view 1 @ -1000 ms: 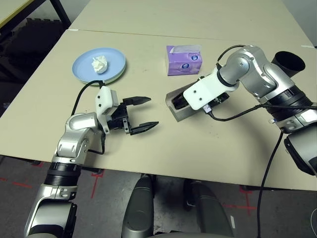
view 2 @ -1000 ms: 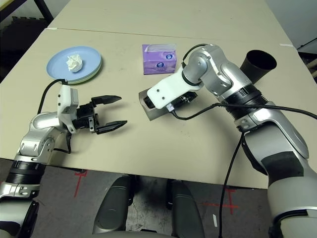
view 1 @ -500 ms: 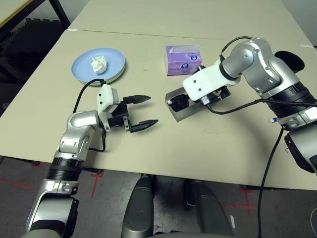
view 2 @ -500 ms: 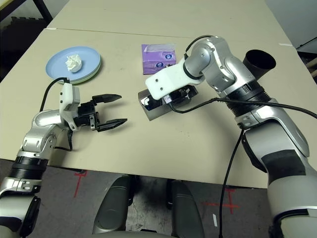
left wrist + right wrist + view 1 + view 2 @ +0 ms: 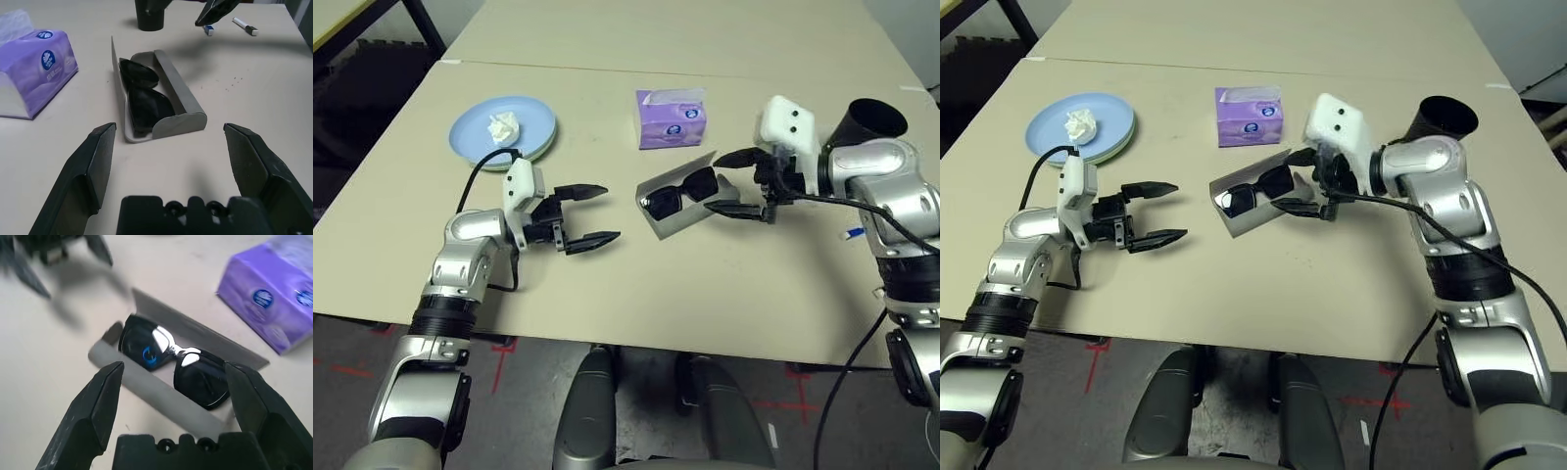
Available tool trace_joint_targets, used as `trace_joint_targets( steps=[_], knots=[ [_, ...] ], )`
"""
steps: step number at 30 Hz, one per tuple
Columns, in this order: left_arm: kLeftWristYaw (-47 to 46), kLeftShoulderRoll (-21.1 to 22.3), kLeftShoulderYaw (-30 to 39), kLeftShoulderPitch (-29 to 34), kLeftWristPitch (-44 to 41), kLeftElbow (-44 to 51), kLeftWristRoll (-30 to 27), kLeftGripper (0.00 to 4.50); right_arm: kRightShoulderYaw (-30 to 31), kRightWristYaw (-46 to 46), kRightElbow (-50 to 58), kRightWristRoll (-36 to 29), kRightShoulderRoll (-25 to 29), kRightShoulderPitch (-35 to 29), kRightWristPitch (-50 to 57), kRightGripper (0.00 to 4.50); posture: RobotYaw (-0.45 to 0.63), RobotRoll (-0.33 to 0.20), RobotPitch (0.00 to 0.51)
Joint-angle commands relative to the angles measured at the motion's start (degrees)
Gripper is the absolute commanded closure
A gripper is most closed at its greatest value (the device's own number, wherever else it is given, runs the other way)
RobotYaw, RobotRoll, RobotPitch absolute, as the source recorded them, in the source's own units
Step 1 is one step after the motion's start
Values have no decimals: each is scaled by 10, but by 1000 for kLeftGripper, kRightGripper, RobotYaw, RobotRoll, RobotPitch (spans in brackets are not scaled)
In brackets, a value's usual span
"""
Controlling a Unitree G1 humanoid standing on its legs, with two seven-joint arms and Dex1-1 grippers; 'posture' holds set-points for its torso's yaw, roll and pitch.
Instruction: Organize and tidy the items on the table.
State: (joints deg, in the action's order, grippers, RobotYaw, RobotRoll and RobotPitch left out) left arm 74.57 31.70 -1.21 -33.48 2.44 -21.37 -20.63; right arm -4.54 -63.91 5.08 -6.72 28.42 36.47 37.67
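An open grey glasses case [image 5: 658,223] lies mid-table with the black sunglasses [image 5: 678,192] resting inside it. My right gripper [image 5: 713,183] stands open just right of the case, its fingertips at the case's right end with nothing between them. Left of the case, my left gripper [image 5: 610,212] is open too, pointing at it across a gap. At the far left a pale blue plate [image 5: 533,118] sits on a green plate [image 5: 544,149] and carries the crumpled white tissue wad [image 5: 502,125]. A small blue-and-white pen [image 5: 853,235] lies near the right edge.
A purple tissue box [image 5: 672,117] stands just behind the case. A black cup [image 5: 871,119] is at the back right, close to my right forearm. The beige table [image 5: 724,294] stretches bare in front of the case.
My right arm has swung off the case to its right side, uncovering the sunglasses inside. The left gripper has hardly moved.
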Motion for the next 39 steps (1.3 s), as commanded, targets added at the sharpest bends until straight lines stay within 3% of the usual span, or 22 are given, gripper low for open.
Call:
trace_joint_targets(
  steps=[1, 6, 9, 15, 23, 34, 39],
  knots=[
    [8, -3, -9, -1, 6, -10, 10, 0, -36, 42, 34, -54, -10, -39, 26, 16, 138, 0, 223],
    [1, -8, -8, 7, 2, -2, 13, 0, -80, 112, 0, -89, -73, -97, -120, 16, 142, 0, 224],
    [-1, -7, -7, 10, 0, 2, 13, 0, -86, 120, -40, -97, -82, -118, -195, 16, 151, 0, 226],
    [-6, -1, -2, 16, -4, 4, 12, 0, -83, 83, -118, -124, -63, -136, -300, 16, 167, 0, 228],
    [-16, 7, 8, 12, -4, -7, 11, 0, -76, 35, -233, -127, -26, -103, -441, 16, 170, 0, 219],
    [-49, 5, 24, -6, -11, -27, 12, 0, -67, 22, -236, -139, -9, -133, -459, 16, 166, 0, 211],
    [-75, -7, 23, -40, -3, -86, 29, 0, -56, 36, -192, -151, -15, -144, -428, 16, 153, 0, 206]
  ],
)
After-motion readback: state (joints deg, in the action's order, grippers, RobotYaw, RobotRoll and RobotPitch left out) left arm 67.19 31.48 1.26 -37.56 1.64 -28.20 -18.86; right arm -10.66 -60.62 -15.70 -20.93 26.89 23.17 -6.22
